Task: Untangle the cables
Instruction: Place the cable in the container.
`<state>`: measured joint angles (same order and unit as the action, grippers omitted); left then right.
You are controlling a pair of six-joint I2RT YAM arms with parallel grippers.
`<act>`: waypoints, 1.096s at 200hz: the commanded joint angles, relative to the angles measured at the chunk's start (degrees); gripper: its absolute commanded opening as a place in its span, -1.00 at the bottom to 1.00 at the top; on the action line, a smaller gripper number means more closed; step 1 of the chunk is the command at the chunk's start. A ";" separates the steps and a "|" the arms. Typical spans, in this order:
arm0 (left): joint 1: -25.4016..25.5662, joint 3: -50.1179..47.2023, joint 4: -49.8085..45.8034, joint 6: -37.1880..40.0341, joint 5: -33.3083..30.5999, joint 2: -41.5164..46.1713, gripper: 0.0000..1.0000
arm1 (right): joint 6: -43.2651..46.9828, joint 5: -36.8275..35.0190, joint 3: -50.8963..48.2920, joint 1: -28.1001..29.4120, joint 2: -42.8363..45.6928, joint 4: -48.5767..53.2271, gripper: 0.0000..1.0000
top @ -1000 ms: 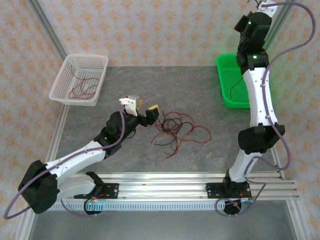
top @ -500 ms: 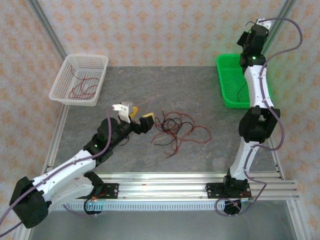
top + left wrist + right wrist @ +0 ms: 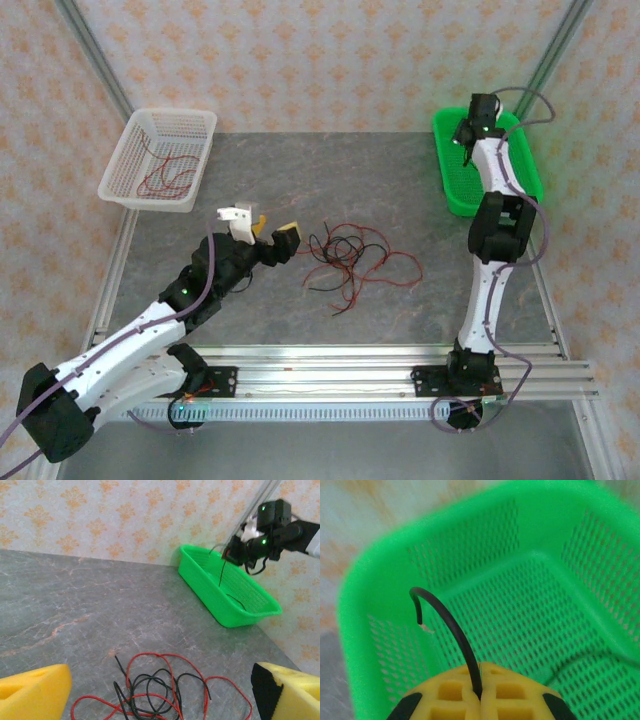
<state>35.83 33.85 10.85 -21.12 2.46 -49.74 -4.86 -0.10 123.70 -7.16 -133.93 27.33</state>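
Observation:
A tangle of thin red and black cables (image 3: 350, 258) lies mid-table; the left wrist view has it close below, cables (image 3: 150, 685). My left gripper (image 3: 272, 235) hovers just left of the tangle, open, its yellow fingers (image 3: 32, 692) wide apart with nothing between them. My right gripper (image 3: 466, 130) is over the green basket (image 3: 455, 195), shut on one black cable (image 3: 451, 625) that curls up out of the pads (image 3: 445, 695). From the left wrist view that black cable (image 3: 220, 572) hangs down from the right gripper (image 3: 235, 555) into the basket.
A white basket (image 3: 128, 150) at the back left holds loose red cables (image 3: 165, 175). Another black cable (image 3: 580, 662) lies on the green basket's floor. Aluminium rails run along the table's near edge, and patterned walls enclose the back and sides.
The right arm has come down from high up with the black cable, to just over the green basket. The left arm has drawn back a little leftward from the tangle.

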 commanded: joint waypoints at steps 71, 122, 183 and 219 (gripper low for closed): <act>-0.33 1.73 -5.20 -2.91 -2.37 0.17 0.81 | -2.23 5.72 7.30 -1.63 -6.26 15.37 -0.92; 0.18 2.63 -7.06 -4.23 -2.63 -1.99 0.79 | -0.05 4.96 11.48 -1.90 -7.58 20.18 -0.38; 1.83 3.76 -8.78 -6.93 -2.81 -5.21 0.75 | 3.49 6.51 12.23 -1.97 -3.11 24.95 0.39; 2.56 5.07 -10.16 -8.53 -3.20 -7.27 0.73 | 4.20 10.59 6.23 -1.98 4.21 24.11 0.50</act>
<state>37.60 36.16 2.92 -27.62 0.69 -55.92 -1.96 7.81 132.66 -8.82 -138.43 50.02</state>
